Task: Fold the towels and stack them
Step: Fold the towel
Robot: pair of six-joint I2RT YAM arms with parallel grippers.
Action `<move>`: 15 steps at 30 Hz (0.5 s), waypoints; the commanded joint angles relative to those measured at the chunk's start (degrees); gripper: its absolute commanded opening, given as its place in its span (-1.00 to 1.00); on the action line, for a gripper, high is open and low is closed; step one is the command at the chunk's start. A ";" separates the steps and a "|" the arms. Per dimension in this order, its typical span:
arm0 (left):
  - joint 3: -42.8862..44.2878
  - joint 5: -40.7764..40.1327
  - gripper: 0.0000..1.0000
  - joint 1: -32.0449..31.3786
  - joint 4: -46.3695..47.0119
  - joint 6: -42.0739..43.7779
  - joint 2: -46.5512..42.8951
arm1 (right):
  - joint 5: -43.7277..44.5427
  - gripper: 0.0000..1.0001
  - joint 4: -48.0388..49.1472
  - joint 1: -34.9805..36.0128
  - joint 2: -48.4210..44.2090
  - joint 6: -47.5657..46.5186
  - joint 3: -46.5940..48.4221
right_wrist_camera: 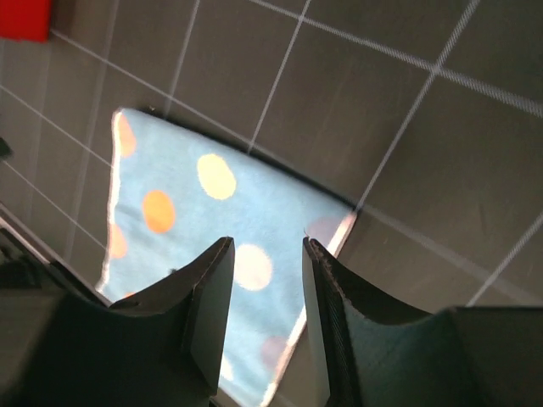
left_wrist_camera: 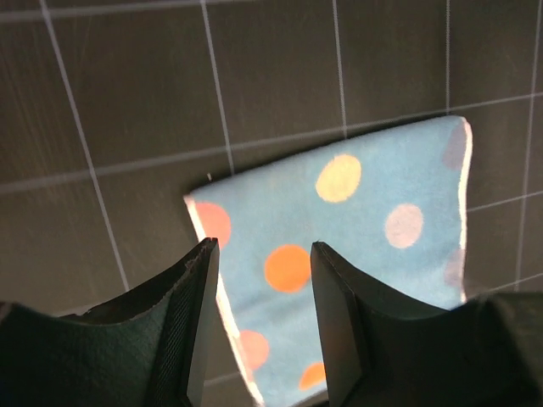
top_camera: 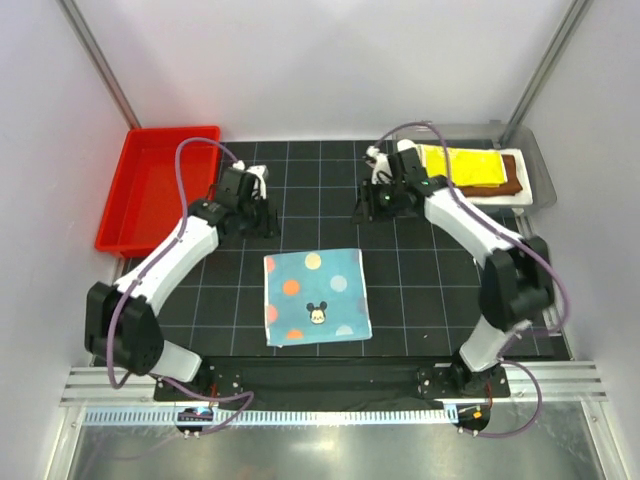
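Light blue towel: spread flat as a near-square in the middle of the black grid mat, orange, yellow and pale spots up, with a small cartoon mouse face near its near edge.

Left gripper: standing above the mat just past the towel's far-left corner, not touching the cloth.

Left gripper, wrist view: jaws parted by a moderate gap with nothing between them. The spotted towel shows through the gap and off to the right, lying on the mat below.

Right gripper: above the mat beyond the towel's far-right corner, set a little further off than the left one and also clear of the cloth.

Right gripper, wrist view: jaws apart by a similar gap and holding nothing. One corner of the towel sits just right of the gap, and the rest runs away to the left.

Towel relative to both: nearer the arm bases than either gripper, lying between the two arms.

Yellow towel: folded, lying on top of the rust-brown towel.

Stack location: in the grey tray at the far right, well apart from the blue towel.

Red bin: at the far left, beside the mat.
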 commanded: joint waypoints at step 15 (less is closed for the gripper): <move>23.45 30.20 -0.23 11.15 -16.22 42.66 34.19 | -18.12 0.03 -42.88 -2.77 40.49 -43.34 40.44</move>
